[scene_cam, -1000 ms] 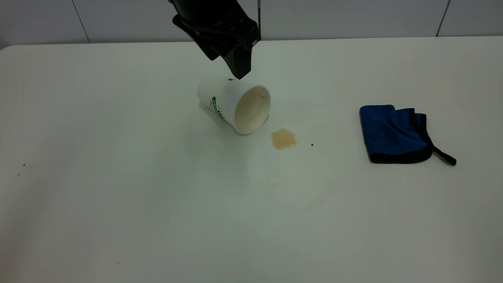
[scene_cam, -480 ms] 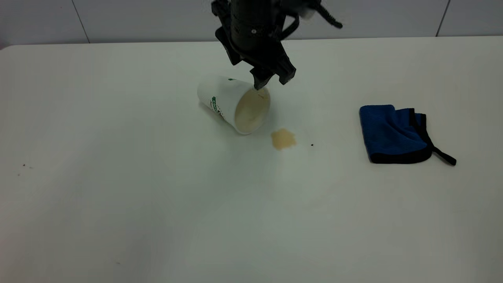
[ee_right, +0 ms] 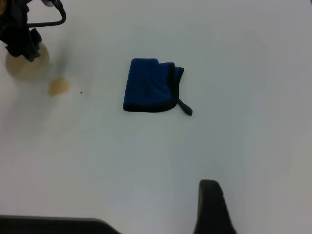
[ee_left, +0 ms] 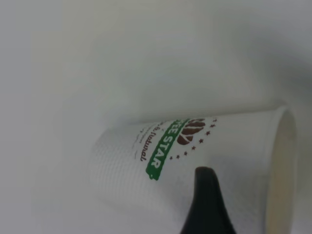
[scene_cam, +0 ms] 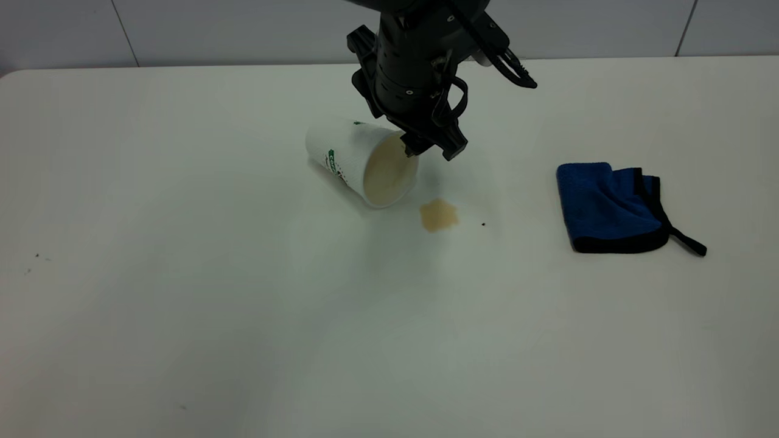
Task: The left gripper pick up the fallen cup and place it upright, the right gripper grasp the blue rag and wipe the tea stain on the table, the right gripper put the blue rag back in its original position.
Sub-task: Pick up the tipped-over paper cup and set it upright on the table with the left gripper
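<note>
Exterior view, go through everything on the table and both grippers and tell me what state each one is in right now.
fallen cup: on its side, mouth toward the tea stain.
tea stain: unwiped, just off the cup's mouth.
blue rag: folded, untouched, apart from the stain.
left gripper: open, fingertips at the cup's rim.
right gripper: away from the rag; none of it shows.
table: bare except for a few dark specks.

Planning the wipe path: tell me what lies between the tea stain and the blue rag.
Exterior view: only a tiny black speck beside the tea stain; otherwise bare table up to the blue rag.
</note>
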Robot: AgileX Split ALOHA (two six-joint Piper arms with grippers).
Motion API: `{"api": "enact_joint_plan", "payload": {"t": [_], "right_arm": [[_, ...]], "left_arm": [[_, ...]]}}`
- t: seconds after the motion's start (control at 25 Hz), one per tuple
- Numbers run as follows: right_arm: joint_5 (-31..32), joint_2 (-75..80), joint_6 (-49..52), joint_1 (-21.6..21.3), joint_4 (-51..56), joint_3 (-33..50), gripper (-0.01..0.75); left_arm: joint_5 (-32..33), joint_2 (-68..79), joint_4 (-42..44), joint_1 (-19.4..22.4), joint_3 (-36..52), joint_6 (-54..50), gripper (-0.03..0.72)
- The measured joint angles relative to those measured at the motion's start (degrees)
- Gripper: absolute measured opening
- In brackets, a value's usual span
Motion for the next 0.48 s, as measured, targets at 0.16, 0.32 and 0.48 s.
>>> {"api": "enact_joint_plan", "payload": {"t": [0.16,0.32,0.48], "right_arm": [[0.0,0.0,0.0,0.0,0.0,0.0,0.534],[0.0,0.0,0.0,0.0,0.0,0.0,0.534],[0.0,0.0,0.0,0.0,0.0,0.0,0.534]], "left_arm": [[-0.3,0.41,1.44,0.0,0.0,-1.12,0.582],[-0.09,2.02,5.25,0.0,-0.1,-1.81,0.582],[0.38,3.01,9.58,0.0,-0.1,-4.03,0.582]]}}
